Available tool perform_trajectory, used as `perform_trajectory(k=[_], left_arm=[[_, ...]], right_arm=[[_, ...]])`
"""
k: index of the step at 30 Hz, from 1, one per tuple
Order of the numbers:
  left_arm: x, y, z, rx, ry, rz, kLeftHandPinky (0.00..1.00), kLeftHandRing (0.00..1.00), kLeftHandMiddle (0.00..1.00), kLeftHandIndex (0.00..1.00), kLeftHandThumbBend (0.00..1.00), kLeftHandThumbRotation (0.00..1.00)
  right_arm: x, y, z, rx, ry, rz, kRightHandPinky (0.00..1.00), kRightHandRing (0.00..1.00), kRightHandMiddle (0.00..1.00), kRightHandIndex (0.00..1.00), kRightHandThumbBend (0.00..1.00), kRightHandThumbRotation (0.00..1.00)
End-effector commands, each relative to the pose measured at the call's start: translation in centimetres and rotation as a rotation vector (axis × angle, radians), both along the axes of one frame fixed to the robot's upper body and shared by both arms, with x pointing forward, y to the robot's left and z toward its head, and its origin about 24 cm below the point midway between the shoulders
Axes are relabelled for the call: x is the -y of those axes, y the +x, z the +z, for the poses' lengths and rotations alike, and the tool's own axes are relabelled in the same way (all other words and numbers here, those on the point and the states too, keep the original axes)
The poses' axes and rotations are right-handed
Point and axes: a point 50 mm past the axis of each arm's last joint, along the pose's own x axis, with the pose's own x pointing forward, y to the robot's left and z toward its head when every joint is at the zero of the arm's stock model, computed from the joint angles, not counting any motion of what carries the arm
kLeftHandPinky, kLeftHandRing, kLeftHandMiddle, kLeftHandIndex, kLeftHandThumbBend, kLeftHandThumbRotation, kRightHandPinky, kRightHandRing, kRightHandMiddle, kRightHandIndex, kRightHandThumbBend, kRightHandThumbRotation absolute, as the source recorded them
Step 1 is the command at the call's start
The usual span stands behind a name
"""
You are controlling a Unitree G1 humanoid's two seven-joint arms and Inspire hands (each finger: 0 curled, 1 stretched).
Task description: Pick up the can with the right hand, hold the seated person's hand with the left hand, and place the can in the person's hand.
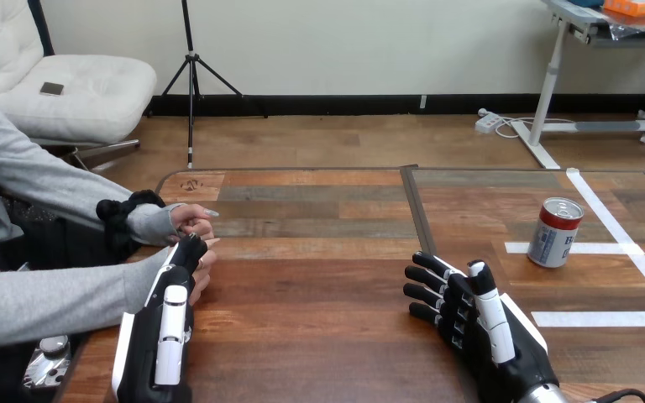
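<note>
The can (555,232) stands upright on the right side of the wooden worktop (319,285), inside an area marked by white tape lines (609,216), with nothing touching it. The right hand (470,323) lies at the near right, well apart from the can and nearer than it, its fingers loosely bent and spread, empty. The left hand (164,336) reaches forward along the near left edge, its thumb side upward, and its far end lies against the person's nearer hand (201,275), partly covering it. Whether it grips that hand cannot be told. The person's farther hand (186,220) hovers just beyond, close to the left hand's tip, and holds nothing.
</note>
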Motion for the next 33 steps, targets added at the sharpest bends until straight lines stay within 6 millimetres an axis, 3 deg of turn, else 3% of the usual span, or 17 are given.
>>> perform_trajectory(k=[1,9,17,27,33], left_arm=[[0.1,2.0,2.0,0.101,0.027,-0.016,1.00,0.97,0.92,0.90,0.42,0.96],[0.0,2.1,1.9,0.097,0.028,-0.012,1.00,0.96,0.91,0.88,0.43,0.93],[0.0,2.3,1.9,0.103,0.025,-0.008,1.00,0.95,0.90,0.87,0.45,0.92],[0.0,2.4,1.8,0.100,0.019,-0.004,1.00,0.93,0.88,0.87,0.47,0.90],[-0.1,2.4,1.8,0.102,0.028,-0.002,0.94,0.91,0.88,0.87,0.47,0.90]], right_arm=[[-0.1,2.3,2.6,0.117,-0.013,0.014,0.88,0.89,0.89,0.90,0.90,1.00],[-0.1,2.4,2.6,0.119,0.032,0.011,0.89,0.90,0.89,0.90,0.85,1.00],[0.1,3.0,3.0,0.138,0.023,0.008,0.92,0.90,0.90,0.90,0.87,1.00],[0.8,4.6,4.9,0.209,-0.002,-0.034,0.90,0.86,0.87,0.88,0.90,1.00],[1.4,5.5,6.2,0.255,-0.013,-0.054,0.86,0.84,0.85,0.85,0.91,1.00]])
